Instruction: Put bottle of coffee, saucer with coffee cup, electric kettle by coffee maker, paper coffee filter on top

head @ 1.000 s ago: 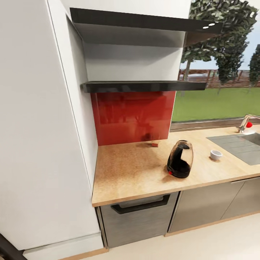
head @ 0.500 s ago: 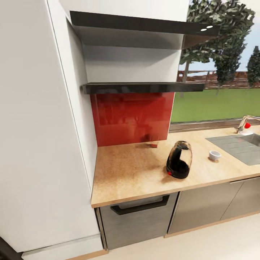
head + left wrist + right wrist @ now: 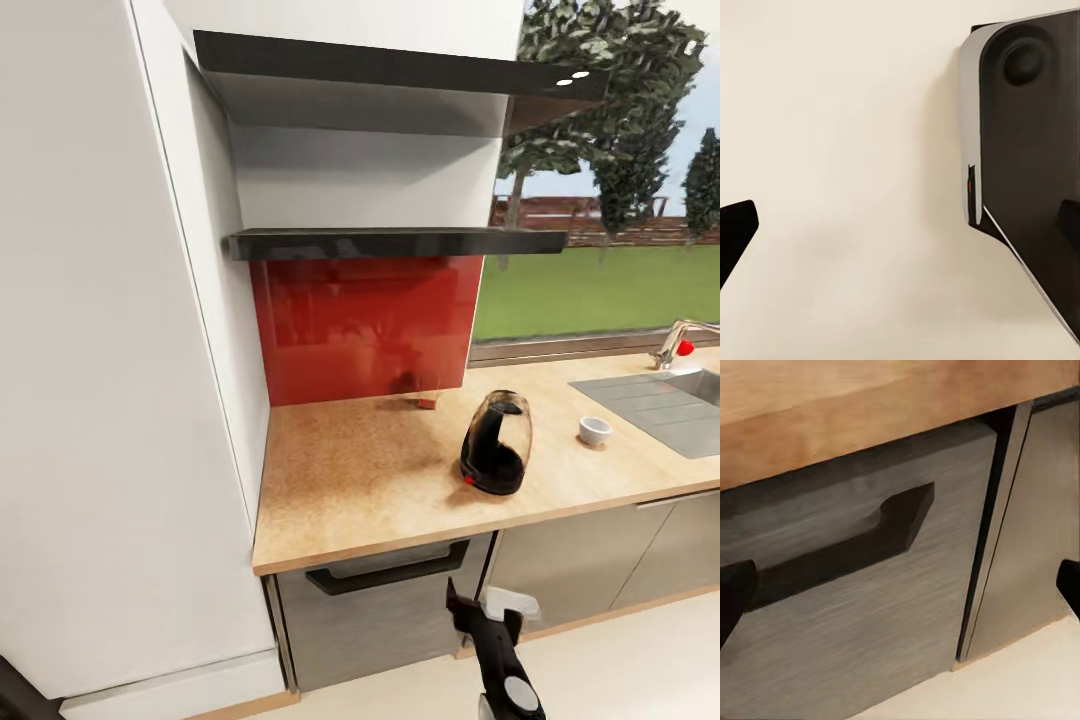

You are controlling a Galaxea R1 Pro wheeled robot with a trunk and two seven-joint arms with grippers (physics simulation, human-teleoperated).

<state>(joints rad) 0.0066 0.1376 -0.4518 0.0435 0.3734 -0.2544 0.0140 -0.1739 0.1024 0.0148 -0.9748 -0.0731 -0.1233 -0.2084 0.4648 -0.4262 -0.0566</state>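
Working with the right gripper (image 3: 483, 608) spread wide and holding nothing. Pointing it low, straight at the grey drawer front (image 3: 870, 607) and its dark handle (image 3: 840, 547), just under the lip of the kitchen countertop (image 3: 360, 480). Carrying the left gripper (image 3: 900, 225) likewise wide apart and bare, aimed down at the pale floor (image 3: 832, 112).

Up and ahead of the right gripper, on the worktop: the electric kettle (image 3: 497, 443), upright, near the front edge. Further off to that gripper's right: the coffee cup (image 3: 595, 430), set directly on the wood, apart from the kettle and short of the sink (image 3: 660, 400).

Likely to go wrong:
- Lifting straight up from so close beneath, and knocking the fingers on the countertop's overhang or snagging the handle.
- Coming over the edge too fast and shoving the kettle, tall and rounded, probably easy to tip or slide toward the cup.
- Closing on its smooth belly rather than its black handle, and risking a slip.
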